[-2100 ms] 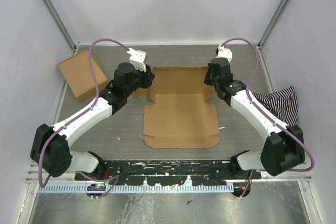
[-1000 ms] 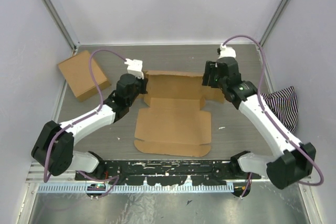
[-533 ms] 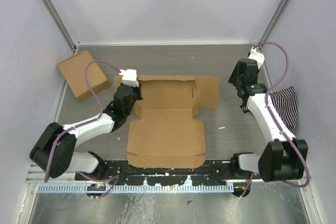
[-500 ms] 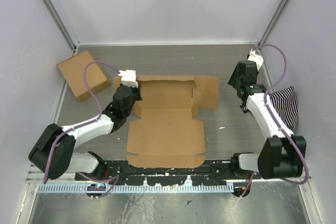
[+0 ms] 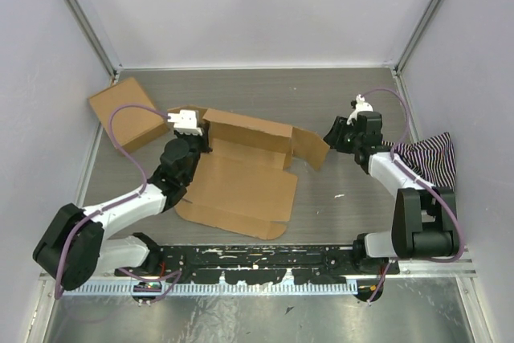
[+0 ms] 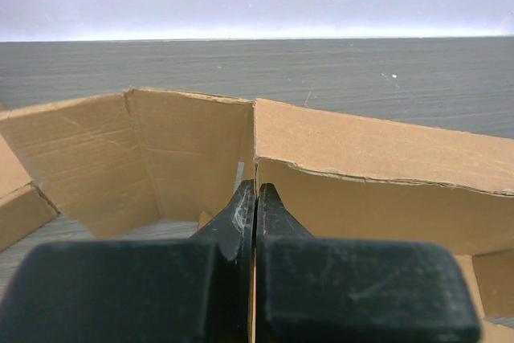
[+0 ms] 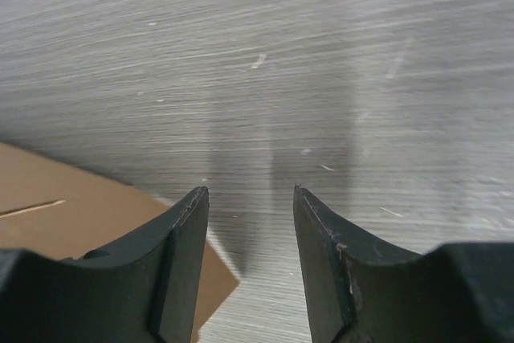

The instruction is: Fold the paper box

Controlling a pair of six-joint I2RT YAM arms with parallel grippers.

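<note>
**Rear wall up, right flap waiting**

The paper box (image 5: 241,186) lies mid-counter, a little toward the left edge and skewed, so that its near corner points at the near edge. Its base panel is flat. The long rear panel (image 5: 245,130) stands raised along its crease, on the side facing the far edge.

The left end effector (image 5: 195,144) is at the left end of that raised panel. In the left wrist view its fingers (image 6: 241,214) are pressed together with a sliver of cardboard between them, so it appears to be pinching the wall's end. The short side flap (image 6: 96,150) angles outward just beyond.

The right end effector (image 5: 331,132) hangs near the box's right flap (image 5: 309,148), not touching it. Its wrist view shows the jaws moderately apart over bare counter, with nothing between them. Only a corner of brown cardboard shows at the lower left.

A squarish carton (image 5: 124,110) sits in the far left corner, and a striped cloth (image 5: 426,158) lies against the right edge.

This looks like an early step, with one wall being erected and the rest unfolded. The next move probably calls for the right end effector to take the right flap and swing it inward. Meanwhile the left grip would keep the wall upright, since light cardboard tends to spring back or drag the whole sheet.
</note>
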